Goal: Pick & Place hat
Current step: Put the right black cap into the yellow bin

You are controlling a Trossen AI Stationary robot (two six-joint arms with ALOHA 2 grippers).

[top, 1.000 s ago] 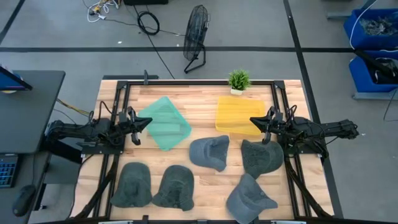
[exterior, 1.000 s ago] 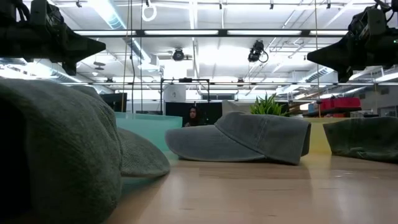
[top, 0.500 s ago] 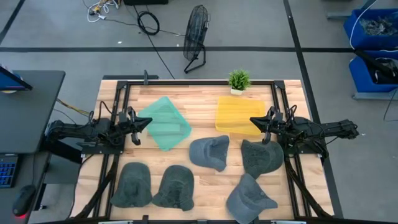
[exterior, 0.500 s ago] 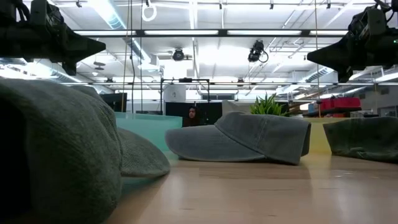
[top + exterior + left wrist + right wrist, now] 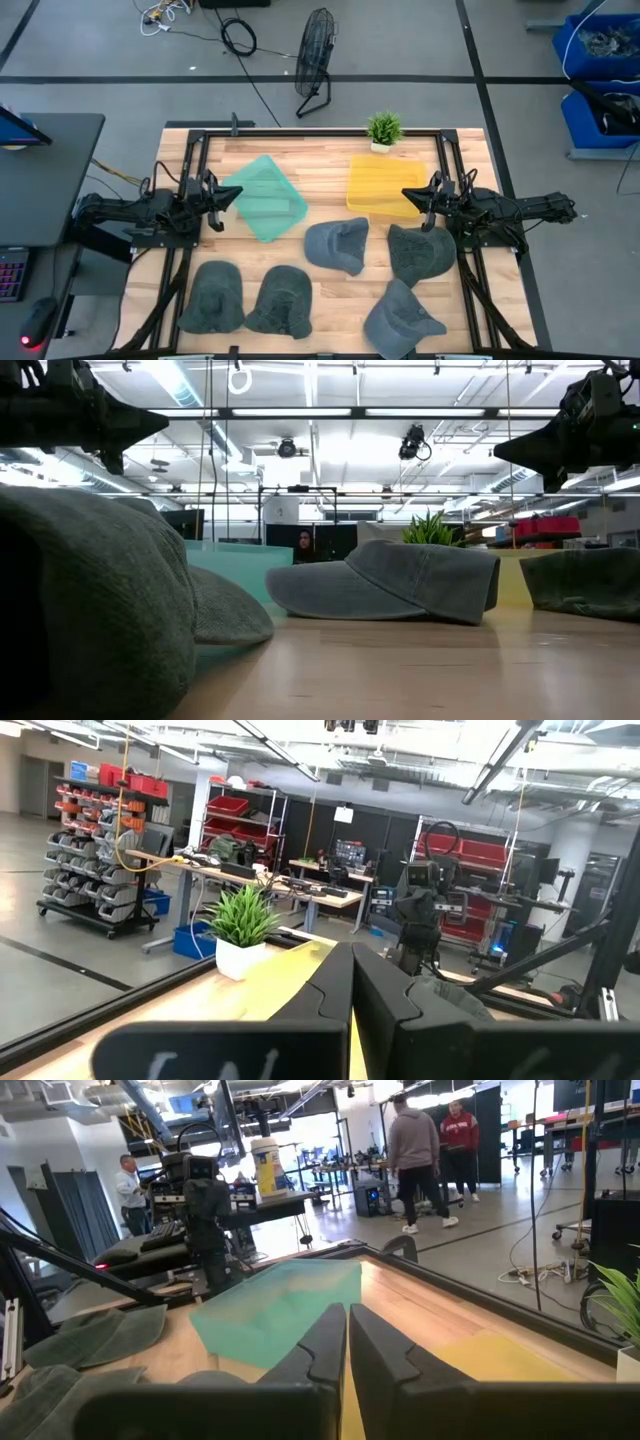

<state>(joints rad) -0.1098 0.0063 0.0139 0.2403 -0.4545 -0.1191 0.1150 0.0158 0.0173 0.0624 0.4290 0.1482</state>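
Several grey caps lie crown-up on the wooden table: one in the middle, one to its right, three along the near edge. In the low view the middle cap rests on its brim and rim. My left gripper hovers shut above the teal tray's left corner. My right gripper hovers shut over the yellow tray's right edge, just beyond the right cap. Both hold nothing.
A small potted plant stands at the far edge behind the yellow tray. A black frame rims the table. Bare wood shows between the trays and between the caps' rows. People stand in the room beyond the table.
My left gripper has risen a little in the low view, staying shut. The caps, the trays and my right arm have kept still.
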